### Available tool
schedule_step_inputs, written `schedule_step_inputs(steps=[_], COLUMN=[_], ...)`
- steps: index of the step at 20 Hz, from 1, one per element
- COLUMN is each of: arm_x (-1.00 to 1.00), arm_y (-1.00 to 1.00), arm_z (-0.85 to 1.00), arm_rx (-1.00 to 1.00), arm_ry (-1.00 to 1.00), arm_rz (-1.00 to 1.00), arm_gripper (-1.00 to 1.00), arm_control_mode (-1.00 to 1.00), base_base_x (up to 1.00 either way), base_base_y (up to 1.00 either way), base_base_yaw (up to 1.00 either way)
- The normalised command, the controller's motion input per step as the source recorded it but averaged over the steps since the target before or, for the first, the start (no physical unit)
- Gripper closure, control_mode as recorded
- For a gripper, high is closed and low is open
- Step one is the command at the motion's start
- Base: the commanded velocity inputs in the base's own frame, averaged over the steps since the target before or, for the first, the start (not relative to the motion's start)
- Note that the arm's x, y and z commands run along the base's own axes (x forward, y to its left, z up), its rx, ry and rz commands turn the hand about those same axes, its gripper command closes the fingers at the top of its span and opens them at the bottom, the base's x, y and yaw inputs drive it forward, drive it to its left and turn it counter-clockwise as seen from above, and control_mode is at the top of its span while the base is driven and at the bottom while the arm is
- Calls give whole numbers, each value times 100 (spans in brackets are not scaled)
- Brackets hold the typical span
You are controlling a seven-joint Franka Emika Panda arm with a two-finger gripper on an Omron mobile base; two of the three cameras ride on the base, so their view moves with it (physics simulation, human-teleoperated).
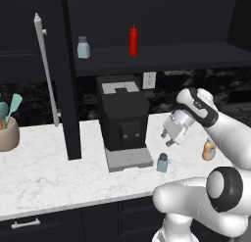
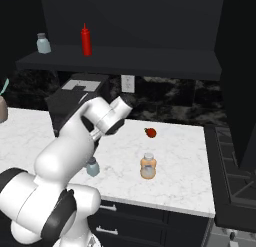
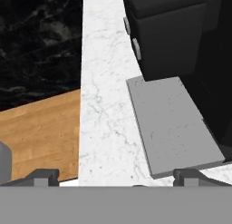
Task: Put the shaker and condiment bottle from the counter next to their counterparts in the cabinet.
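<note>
Left base view shows you the gripper (image 1: 165,138) with its jaws spread wide and nothing between them, hanging above the shaker (image 1: 162,162), which stands on the counter (image 1: 54,172) just beside the coffee machine's (image 1: 121,119) grey tray. Your condiment bottle (image 2: 148,166) stands further right on the marble, well apart from the shaker.

A black coffee machine (image 1: 121,116) stands on its grey drip tray (image 1: 128,158), left of a white wall socket (image 1: 149,80). Far left sits a tan utensil holder (image 1: 9,134) with teal utensils (image 1: 13,106). A small red fruit (image 2: 150,133) lies near the dark marble backsplash (image 2: 170,98)
</note>
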Motion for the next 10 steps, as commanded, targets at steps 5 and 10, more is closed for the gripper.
schedule_step_inputs(steps=[5,10], arm_x=[0,0], arm_y=[0,0], arm_z=[-29,-32], arm_rx=[2,2], arm_ry=[0,0], arm_rz=[5,5], arm_gripper=[-100,-100], arm_control_mode=[-100,-100], base_base_x=[0,0], base_base_y=[0,0], base_base_yaw=[0,0])
